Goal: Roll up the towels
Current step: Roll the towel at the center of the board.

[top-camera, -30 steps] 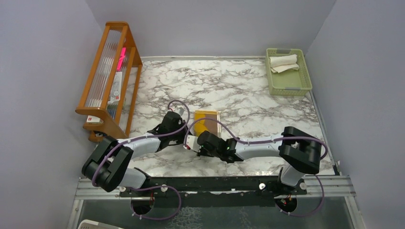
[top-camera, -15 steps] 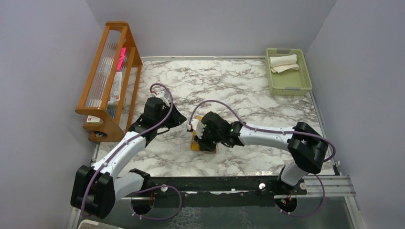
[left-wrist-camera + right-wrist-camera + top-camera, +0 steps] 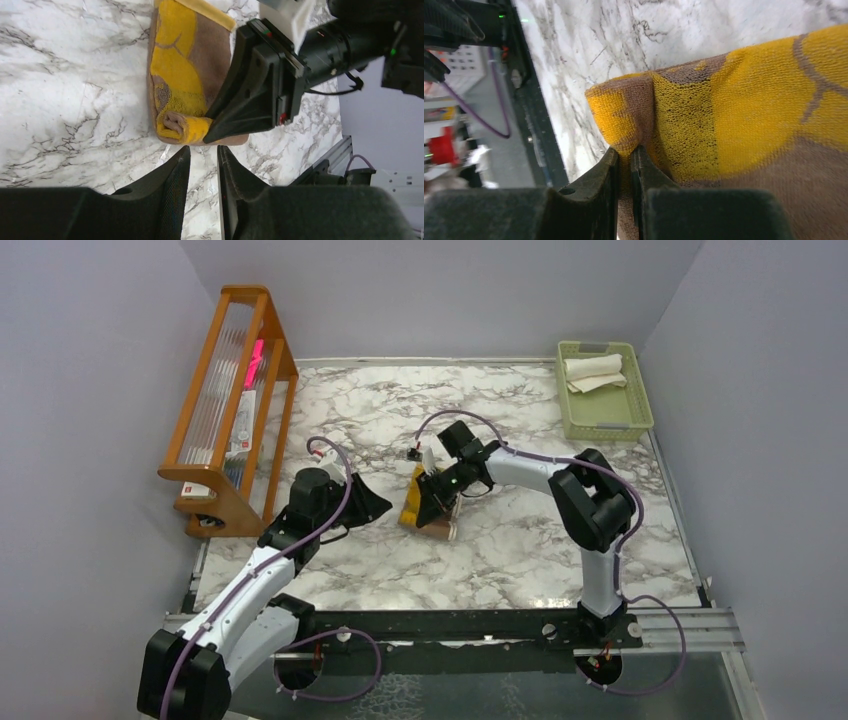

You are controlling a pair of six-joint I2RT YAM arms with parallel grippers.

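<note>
**Right gripper pinching rolled end of towel, left gripper loose beside it**

Near edge: black rail (image 3: 450, 625) carries both arm bases. The left arm reaches up and in from the near left. The right arm stands at the near right and bends back toward the middle.

Left gripper (image 3: 204, 152): raised over the marble table (image 3: 520, 440), left of centre. Jaws are parted by a narrow gap with bare marble showing between them and nothing held. The tips sit just short of the towel's edge, not touching it.

Yellow and brown towel (image 3: 180, 65): lies on the table about mid-depth, a little left of centre, just right of the left gripper. Mostly flat. Yellow ground with brown lines and a broad brown area; I cannot tell whether this is one cloth or two layered. The end nearest the left gripper is curled into a small tight roll (image 3: 177, 126), yellow outside and brown at the core.

Right gripper (image 3: 625, 150): comes at the towel from the far right. Jaws are pressed together on a raised fold of the cloth at that rolled end, with yellow pile bunched between the fingers.

Far left: wooden rack (image 3: 215, 390) standing along the table's left side, with pink and white items in its slots.

Far right corner: pale green basket (image 3: 640, 405). A white towel (image 3: 592, 370) lies in its far end, folded or loosely rolled, well apart from both grippers.
</note>
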